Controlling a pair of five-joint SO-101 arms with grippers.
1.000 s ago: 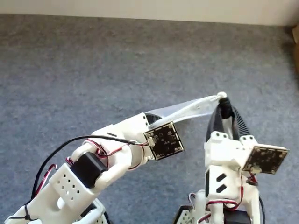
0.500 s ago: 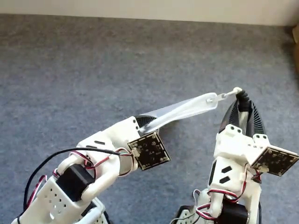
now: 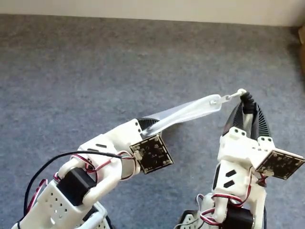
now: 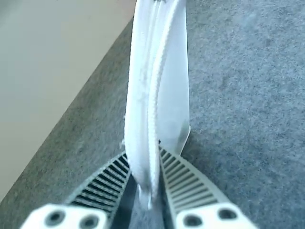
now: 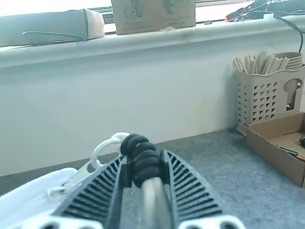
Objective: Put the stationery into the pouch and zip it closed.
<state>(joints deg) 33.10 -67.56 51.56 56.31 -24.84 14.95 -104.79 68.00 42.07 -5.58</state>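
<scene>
Over the right half of the desk (image 3: 71,71), the high view has one pouch (image 3: 190,111) held clear of the surface between two tools. A second ago it was already a narrow, stretched strip. Since then the right tool (image 3: 245,101) has swung toward the desk's right edge and the left tool (image 3: 151,125) has drawn back toward the near left corner, and the pouch is still a taut, narrow strip. Little has moved in the last half second. The one zip pull (image 3: 228,98) sits at the pouch's far end, so the zip looks closed or nearly so; the contents cannot be made out.

From the left wrist, the left tool (image 4: 143,157) pinches the near end of the pouch (image 4: 155,86), with its two fingers (image 4: 183,174) pressing either side.

From the right wrist, the right tool (image 5: 143,160) is clamped on one black knot (image 5: 140,157), joined by one white loop (image 5: 106,144) to the zip pull (image 5: 71,183). By the desk's far right corner stand one basket (image 5: 264,100) and one cardboard box (image 5: 279,143).
</scene>
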